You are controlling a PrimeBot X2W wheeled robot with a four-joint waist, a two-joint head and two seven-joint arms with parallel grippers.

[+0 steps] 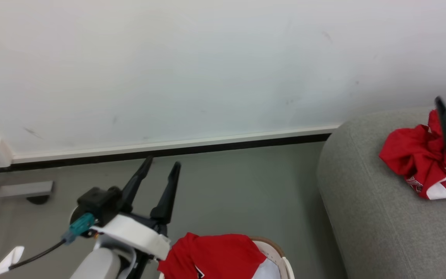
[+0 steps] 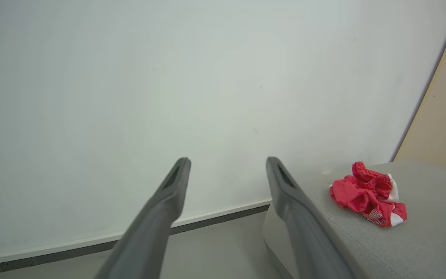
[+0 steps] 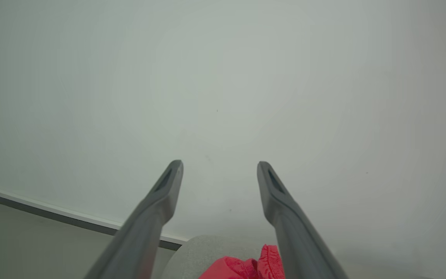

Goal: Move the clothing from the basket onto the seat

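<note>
The left gripper hovers over the grey floor, its 2 fingers spread and empty, near the basket, where 1 red garment lies heaped. The right gripper, jaws wide with nothing between, hangs above a crumpled red garment on the grey seat by the white wall

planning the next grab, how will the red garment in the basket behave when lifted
Probably floppy: the red garment lies in soft folds in the basket, so it should sag from a pinch. Likely light, as the crumpled garment on the seat sits in a loose heap.
</note>
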